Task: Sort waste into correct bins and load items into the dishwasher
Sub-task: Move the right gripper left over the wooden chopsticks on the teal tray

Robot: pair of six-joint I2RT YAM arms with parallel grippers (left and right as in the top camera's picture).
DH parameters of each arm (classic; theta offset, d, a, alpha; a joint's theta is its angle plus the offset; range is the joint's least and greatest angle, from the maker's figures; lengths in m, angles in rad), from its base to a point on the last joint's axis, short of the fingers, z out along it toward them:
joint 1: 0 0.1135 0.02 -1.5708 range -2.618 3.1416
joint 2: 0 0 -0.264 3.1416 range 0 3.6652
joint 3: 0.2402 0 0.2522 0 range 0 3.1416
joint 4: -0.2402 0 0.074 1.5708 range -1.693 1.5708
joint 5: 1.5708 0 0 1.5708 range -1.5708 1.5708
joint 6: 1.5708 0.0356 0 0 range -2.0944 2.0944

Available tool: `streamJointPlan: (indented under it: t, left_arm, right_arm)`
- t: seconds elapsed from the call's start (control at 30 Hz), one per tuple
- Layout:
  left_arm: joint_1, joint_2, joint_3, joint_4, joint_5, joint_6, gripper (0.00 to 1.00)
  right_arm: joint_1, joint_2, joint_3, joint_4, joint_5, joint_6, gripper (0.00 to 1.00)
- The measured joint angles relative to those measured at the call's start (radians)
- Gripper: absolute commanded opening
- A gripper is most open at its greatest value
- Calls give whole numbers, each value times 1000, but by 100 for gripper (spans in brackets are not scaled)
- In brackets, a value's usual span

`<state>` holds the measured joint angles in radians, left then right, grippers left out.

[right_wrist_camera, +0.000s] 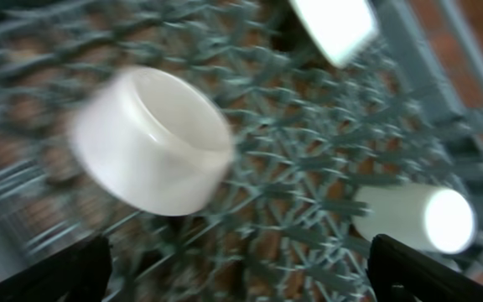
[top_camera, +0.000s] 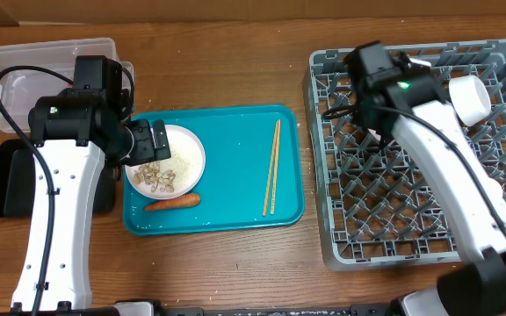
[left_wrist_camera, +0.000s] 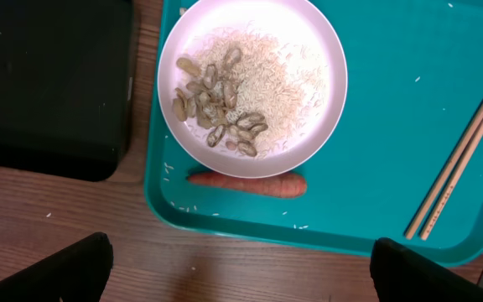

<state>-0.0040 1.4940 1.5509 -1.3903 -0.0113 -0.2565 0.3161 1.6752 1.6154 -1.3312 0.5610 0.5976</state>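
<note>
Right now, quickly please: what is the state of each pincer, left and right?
Left pincer: open, holding nothing.
Right pincer: open, holding nothing, although this view is blurred.

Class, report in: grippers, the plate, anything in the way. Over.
Left gripper open by plate; rice, shells on it. Right gripper open over rack. Carrot beside plate.

— What sits on the teal tray (left_wrist_camera: 376, 168)?
— A white plate (left_wrist_camera: 313, 134) with rice grains (left_wrist_camera: 288, 84) and peanut shells (left_wrist_camera: 216, 105). It may be a shallow bowl, hard to judge from straight above. A carrot (left_wrist_camera: 250, 182) lies just beside its near edge, and chopsticks (left_wrist_camera: 459, 159) lie at right.
— And left?
— A black tray (left_wrist_camera: 49, 84) on the wooden surface (left_wrist_camera: 57, 210). The fingers (left_wrist_camera: 74, 268) stand wide apart, empty.
</note>
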Motion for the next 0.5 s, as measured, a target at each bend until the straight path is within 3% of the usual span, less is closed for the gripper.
streamJointPlan:
  t: [0.13, 0.23, 0.5]
  left_arm:
    - [0, 0, 0, 0, 0, 0, 100]
    - [0, 0, 0, 0, 2, 0, 100]
    - [0, 0, 0, 0, 19, 0, 100]
  right_arm:
    - [1, -47, 0, 95, -421, -207, 95]
    - [21, -30, -2, 130, -592, -259, 91]
    - [192, 87, -35, 143, -747, -276, 90]
